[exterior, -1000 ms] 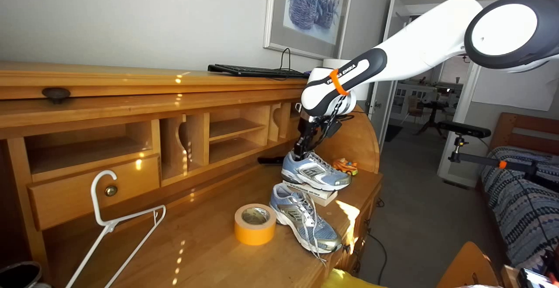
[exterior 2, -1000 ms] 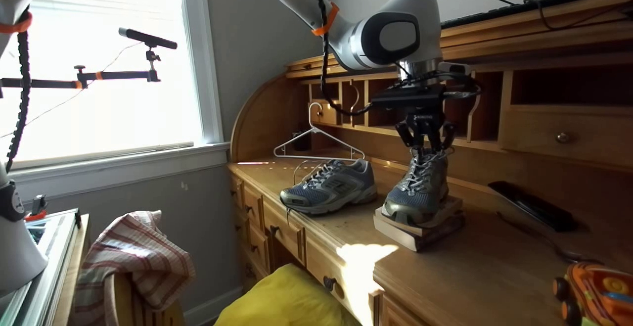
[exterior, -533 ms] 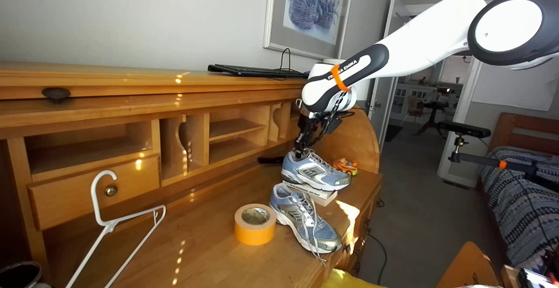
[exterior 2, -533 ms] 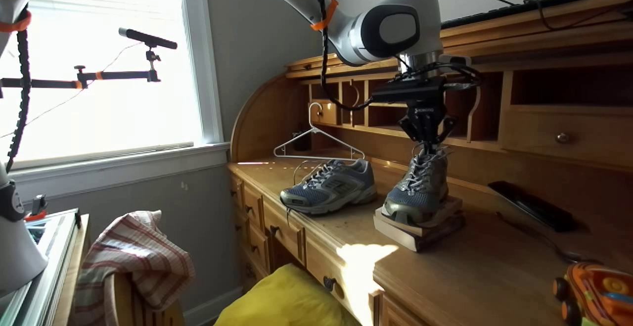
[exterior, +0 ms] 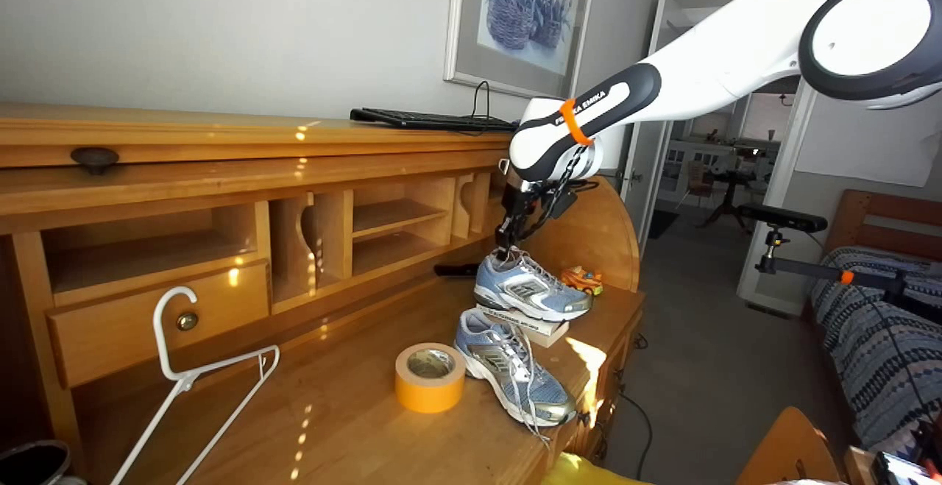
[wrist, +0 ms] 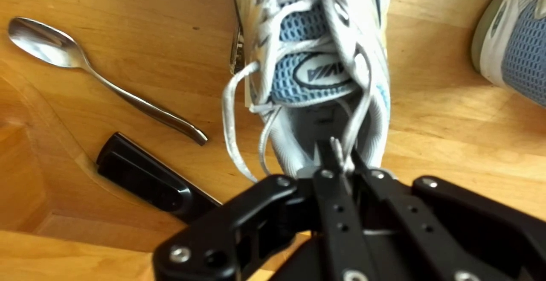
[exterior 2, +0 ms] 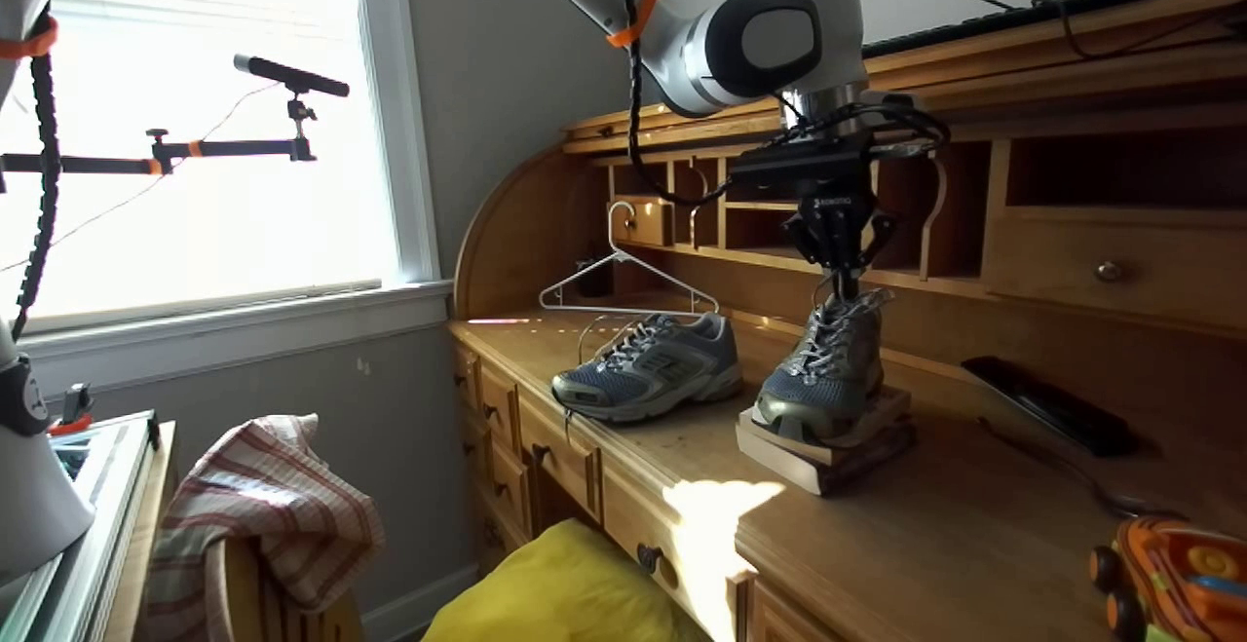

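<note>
A blue and silver sneaker (exterior 2: 813, 389) rests on small stacked books (exterior 2: 779, 462), seen in both exterior views. My gripper (wrist: 341, 149) is just above its heel opening. The black fingers stand close together around a grey-white shoelace (wrist: 355, 128), which fills the narrow gap; a short lace end pokes up over one finger. A looser lace loop (wrist: 229, 114) hangs on the shoe's side, outside the jaws. Beside the books, a matching sneaker (exterior: 508, 374) sits flat on the desk. The lace partly hides the fingertips in the wrist view.
A spoon (wrist: 45, 46) and a black object (wrist: 158, 183) lie by the shoe. An orange tape roll (exterior: 430, 394) and a white hanger (exterior 2: 618, 253) are beyond the second shoe. A toy car (exterior 2: 1184, 574) stands near the desk's end. Wooden cubbies (exterior: 397, 213) line the back.
The jaws have come together from a wider gap. My gripper has risen a little out of the shoe's opening, and the lace near it has shifted slightly. Both shoes have stayed put.
</note>
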### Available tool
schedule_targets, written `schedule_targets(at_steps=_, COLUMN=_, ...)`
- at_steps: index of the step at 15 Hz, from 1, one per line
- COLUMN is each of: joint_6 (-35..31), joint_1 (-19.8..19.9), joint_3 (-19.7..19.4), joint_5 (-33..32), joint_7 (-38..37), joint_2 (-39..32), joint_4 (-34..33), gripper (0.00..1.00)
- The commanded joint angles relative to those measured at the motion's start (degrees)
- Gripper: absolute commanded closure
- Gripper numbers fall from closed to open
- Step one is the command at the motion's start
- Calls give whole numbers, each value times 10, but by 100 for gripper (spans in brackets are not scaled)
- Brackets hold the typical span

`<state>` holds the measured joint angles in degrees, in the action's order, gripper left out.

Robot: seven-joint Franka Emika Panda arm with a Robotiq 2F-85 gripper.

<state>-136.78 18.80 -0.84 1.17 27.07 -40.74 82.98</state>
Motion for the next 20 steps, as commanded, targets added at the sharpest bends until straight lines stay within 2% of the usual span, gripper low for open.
schedule_targets(at_steps=1, joint_6=-7, joint_1=-5, joint_3=-5, joint_5=-4, joint_7=-13, joint_2=14, joint_4=23, gripper=57)
schedule_targets(at_steps=4, joint_6=-11, joint_1=-5, joint_3=-4, joint_5=-2, joint_7=-13, joint_2=17, joint_4=25, gripper=35)
schedule_targets(at_steps=5, joint_6=-13, joint_1=-5, joint_3=-3, joint_5=-2, joint_7=-14, joint_2=19, joint_4=26, gripper=76)
schedule_targets(at_steps=6, joint_6=-13, joint_1=-5, joint_3=-3, joint_5=-1, joint_7=-13, joint_2=21, joint_4=27, gripper=72)
schedule_targets(at_steps=7, joint_6=-14, joint_1=-5, joint_3=-3, joint_5=-1, joint_7=-13, joint_2=22, joint_4=28, gripper=72)
schedule_targets(at_steps=10, joint_6=-19, joint_1=-5, joint_3=-2, joint_5=0, joint_7=-12, joint_2=31, joint_4=34, gripper=95)
schedule_targets(at_steps=11, joint_6=-20, joint_1=-4, joint_3=-1, joint_5=1, joint_7=-12, joint_2=33, joint_4=35, gripper=100)
schedule_targets(at_steps=20, joint_6=-67, joint_1=2, joint_3=-22, joint_5=-5, joint_7=-35, joint_2=36, joint_4=41, gripper=100)
